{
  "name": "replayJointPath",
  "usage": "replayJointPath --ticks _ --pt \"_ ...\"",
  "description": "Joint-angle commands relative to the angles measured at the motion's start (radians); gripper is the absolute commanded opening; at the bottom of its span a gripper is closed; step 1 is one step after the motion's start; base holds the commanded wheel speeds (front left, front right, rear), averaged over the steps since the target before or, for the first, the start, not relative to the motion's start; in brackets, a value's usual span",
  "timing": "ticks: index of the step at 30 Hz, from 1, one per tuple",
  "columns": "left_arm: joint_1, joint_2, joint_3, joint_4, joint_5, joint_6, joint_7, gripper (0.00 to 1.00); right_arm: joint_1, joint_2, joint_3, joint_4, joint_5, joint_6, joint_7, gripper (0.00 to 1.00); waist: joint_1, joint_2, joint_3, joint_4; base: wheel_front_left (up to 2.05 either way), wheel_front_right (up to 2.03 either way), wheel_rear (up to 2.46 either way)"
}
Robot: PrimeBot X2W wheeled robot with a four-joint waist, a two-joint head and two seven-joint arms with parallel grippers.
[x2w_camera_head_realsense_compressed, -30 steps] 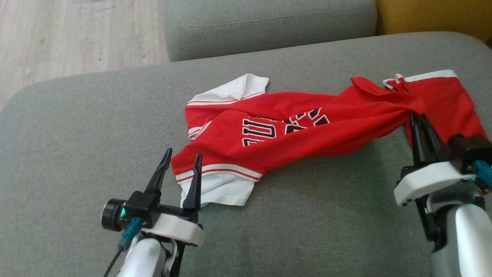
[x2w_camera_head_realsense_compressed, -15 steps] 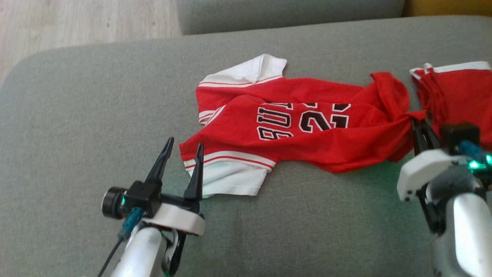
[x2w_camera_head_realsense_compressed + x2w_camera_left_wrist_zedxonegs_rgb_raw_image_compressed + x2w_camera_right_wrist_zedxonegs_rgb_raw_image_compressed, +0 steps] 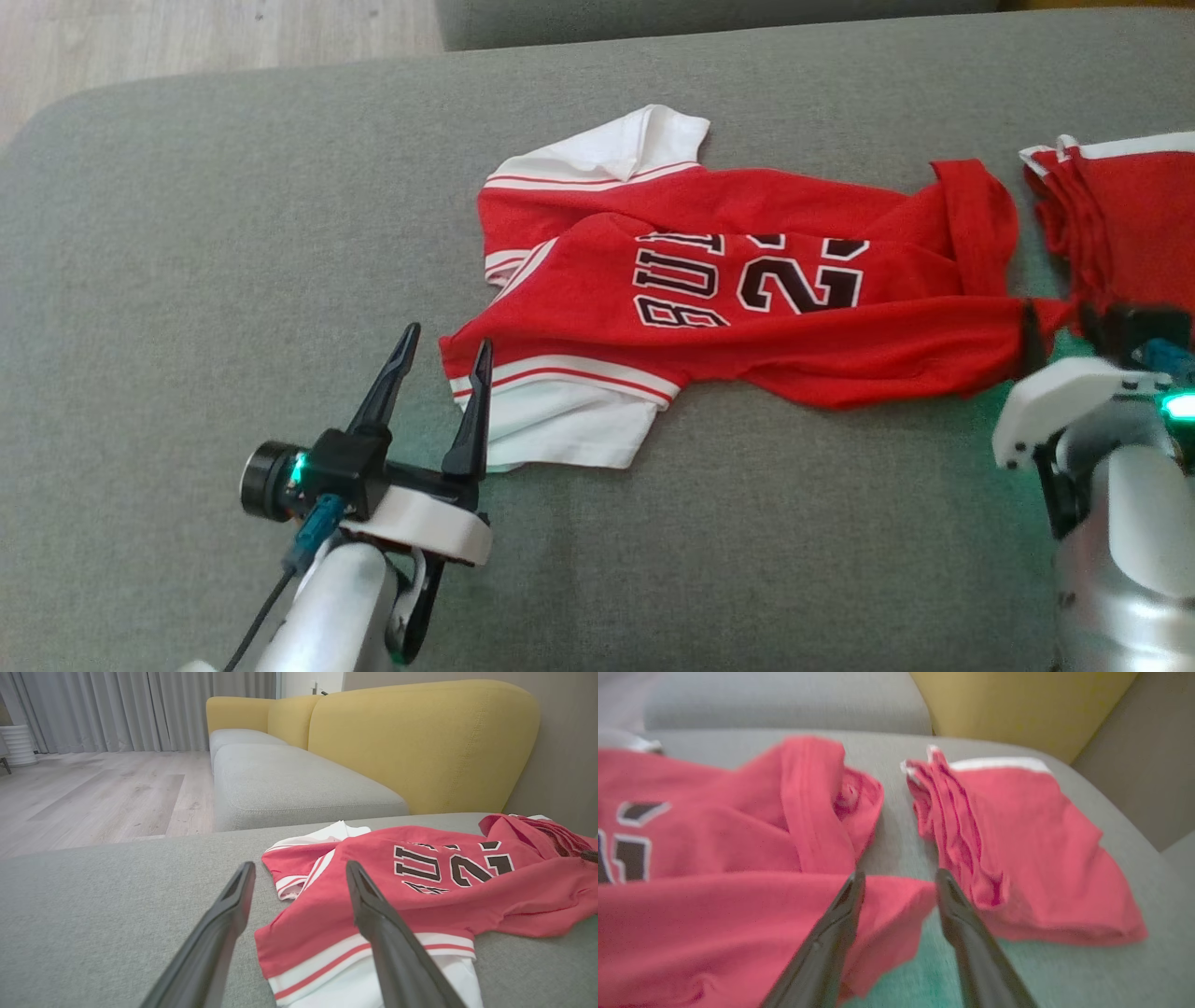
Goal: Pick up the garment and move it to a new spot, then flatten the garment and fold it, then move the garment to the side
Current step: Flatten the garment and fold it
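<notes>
- Two sets of jaws, both parted. The left gripper is standing wide and empty, one finger over the garment's white edge and the other over bare sofa seat.
- The right gripper is showing a narrower gap, with a red corner lying loose between its fingers.
- The garment is lying stretched lengthwise across the seat, creased and doubled over toward the right end.
- A second red cloth is sitting folded just beside that end.
- Judging progress: relocating looks done and flattening is partway. Folding and setting aside are remaining.
</notes>
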Motion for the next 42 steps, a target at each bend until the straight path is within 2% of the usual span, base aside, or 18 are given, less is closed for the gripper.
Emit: replayJointPath --ticks 1,6,9,14,17,21,24,27,30,34,38,42 --pt "-0.042 0.017 0.032 -0.026 0.006 0.001 -0.009 1.00 -0.058 -0.004 0.026 -0.011 0.022 -0.002 -0.088 1.00 -0.0002 0.0000 -0.006 -0.012 0.00 0.00 0.00" --pt "-0.039 0.018 0.026 -0.030 0.003 0.006 -0.007 1.00 -0.054 -0.004 0.099 0.012 0.104 -0.002 -0.248 1.00 -0.0002 0.0000 -0.021 -0.035 0.00 0.00 0.00" --pt "-0.036 0.019 0.027 -0.032 0.000 0.008 -0.007 1.00 -0.028 -0.004 0.126 -0.004 0.149 -0.002 -0.287 1.00 -0.0002 0.0000 -0.028 -0.044 0.00 0.00 0.00" --pt "-0.035 0.030 0.028 -0.041 -0.009 0.005 -0.004 1.00 0.071 -0.004 0.220 -0.124 0.299 -0.002 -0.334 1.00 -0.0002 0.0000 -0.031 -0.080 0.00 0.00 0.00" --pt "-0.072 0.060 0.033 -0.054 -0.008 -0.011 0.019 1.00 0.123 -0.004 0.268 -0.214 0.360 -0.002 -0.341 1.00 -0.0002 0.0000 -0.020 -0.116 0.00 0.00 0.00" --pt "-0.201 0.126 0.046 -0.063 -0.018 -0.052 0.104 1.00 0.160 -0.004 0.314 -0.292 0.389 -0.002 -0.344 1.00 -0.0002 0.0000 0.010 -0.171 0.00 0.00 0.00" --pt "-0.335 0.192 0.025 -0.020 -0.042 -0.088 0.242 1.00 0.162 -0.004 0.334 -0.325 0.406 -0.002 -0.344 1.00 -0.0002 0.0000 0.044 -0.218 0.00 0.00 0.00" --pt "-0.465 0.260 -0.016 0.055 -0.108 -0.101 0.399 1.00 0.152 -0.004 0.361 -0.345 0.427 -0.002 -0.345 1.00 -0.0002 0.0000 0.081 -0.274 0.00 0.00 0.00" --pt "-0.571 0.346 -0.132 0.109 -0.207 -0.103 0.540 1.00 0.146 -0.004 0.391 -0.360 0.448 -0.002 -0.345 1.00 -0.0002 0.0000 0.119 -0.327 0.00 0.00 0.00" --pt "-0.663 0.465 -0.269 0.149 -0.324 -0.103 0.659 1.00 0.147 -0.004 0.422 -0.382 0.477 -0.002 -0.345 1.00 -0.0002 0.0000 0.162 -0.385 0.00 0.00 0.00" --pt "-0.712 0.564 -0.402 0.156 -0.402 -0.103 0.713 1.00 0.153 -0.004 0.436 -0.394 0.500 -0.002 -0.345 1.00 -0.0002 0.0000 0.192 -0.427 0.00 0.00 0.00" --pt "-0.754 0.629 -0.500 0.164 -0.447 -0.103 0.708 1.00 0.157 -0.004 0.438 -0.398 0.512 -0.002 -0.345 1.00 -0.0002 0.0000 0.211 -0.452 0.00 0.00 0.00"
